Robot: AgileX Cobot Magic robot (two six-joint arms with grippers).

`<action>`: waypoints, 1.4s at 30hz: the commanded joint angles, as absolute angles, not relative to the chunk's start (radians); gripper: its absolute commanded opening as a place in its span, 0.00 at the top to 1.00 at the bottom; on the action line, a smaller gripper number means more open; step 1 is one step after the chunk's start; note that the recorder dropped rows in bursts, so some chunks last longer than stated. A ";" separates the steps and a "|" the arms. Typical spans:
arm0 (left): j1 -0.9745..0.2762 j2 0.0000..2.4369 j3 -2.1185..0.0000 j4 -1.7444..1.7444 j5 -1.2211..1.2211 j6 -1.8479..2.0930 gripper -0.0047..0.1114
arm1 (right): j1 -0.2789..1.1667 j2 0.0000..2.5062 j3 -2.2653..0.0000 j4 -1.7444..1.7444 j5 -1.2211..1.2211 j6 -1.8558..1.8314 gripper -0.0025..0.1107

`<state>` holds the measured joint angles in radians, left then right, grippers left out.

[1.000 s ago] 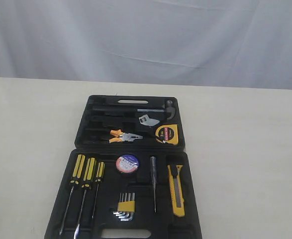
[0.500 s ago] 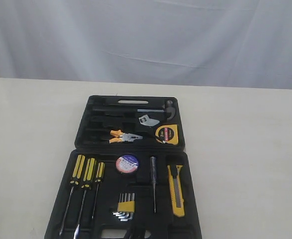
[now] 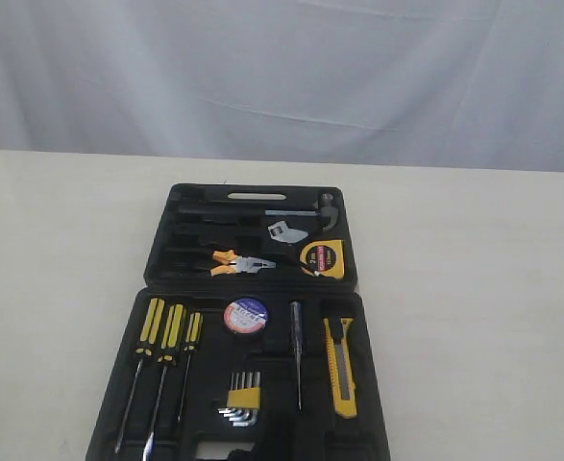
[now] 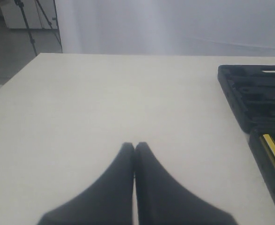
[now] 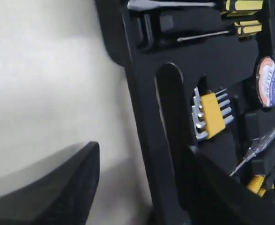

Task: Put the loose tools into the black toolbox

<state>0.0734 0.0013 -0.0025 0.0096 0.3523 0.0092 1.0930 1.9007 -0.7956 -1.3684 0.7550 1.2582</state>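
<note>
The tools [image 3: 340, 370] look seated in the toolbox [image 3: 267, 353], so the spread right end effector [image 5: 143, 151] should go on to its handle edge and close on it.

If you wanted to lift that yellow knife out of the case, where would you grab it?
Probably the middle of the yellow utility knife, from straight above. It lies flat and lengthwise in a recess of the black toolbox, long and narrow, so jaws closing across its width should fit best.
</note>
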 commanded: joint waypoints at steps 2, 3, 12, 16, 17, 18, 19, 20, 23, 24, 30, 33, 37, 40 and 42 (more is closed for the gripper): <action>0.069 0.000 0.000 0.000 0.342 0.007 0.96 | 1.060 1.930 -0.802 -1.415 0.761 1.257 0.52; 0.069 0.000 0.000 0.000 0.342 0.007 0.96 | 1.057 1.936 -0.802 -1.427 0.761 1.259 0.52; 0.069 0.000 0.000 0.000 0.342 0.007 0.96 | 1.021 1.968 -0.802 -1.480 0.766 1.278 0.52; 0.069 0.000 0.000 0.000 0.342 0.007 0.96 | 1.002 1.985 -0.802 -1.493 0.762 1.285 0.52; 0.069 0.000 0.000 0.000 0.342 0.007 0.96 | 0.998 1.991 -0.802 -1.496 0.762 1.285 0.53; 0.069 0.000 0.000 0.000 0.342 0.007 0.96 | 0.991 1.995 -0.802 -1.501 0.762 1.285 0.55; 0.069 0.000 0.000 0.000 0.342 0.007 0.96 | 0.991 1.998 -0.802 -1.503 0.762 1.287 0.58; 0.069 0.000 0.000 0.000 0.342 0.007 0.96 | 0.991 2.004 -0.802 -1.510 0.764 1.287 0.62; 0.069 0.000 0.000 0.000 0.342 0.007 0.96 | 0.991 2.006 -0.802 -1.524 0.764 1.287 0.79; 0.069 0.000 0.000 0.000 0.342 0.007 0.96 | 0.991 2.006 -0.802 -1.524 0.764 1.287 0.86; 0.069 0.000 0.000 0.000 0.342 0.007 0.96 | 0.995 1.999 -0.802 -1.524 0.764 1.290 0.98; 0.069 0.000 0.000 0.000 0.342 0.007 0.96 | 1.016 1.969 -0.802 -1.494 0.764 1.273 0.98; 0.069 0.000 0.000 0.000 0.342 0.007 0.96 | 1.055 1.875 -0.802 -1.438 0.775 1.196 0.98; 0.069 0.000 0.000 0.000 0.342 0.007 0.96 | 1.083 1.787 -0.813 -1.363 0.840 1.133 0.98; 0.069 0.000 0.000 0.000 0.342 0.007 0.96 | 1.103 1.729 -0.838 -1.272 0.904 1.005 0.98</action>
<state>0.0734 0.0013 -0.0025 0.0096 0.3523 0.0092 1.0746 1.8140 -0.8090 -1.3963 0.8077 1.1180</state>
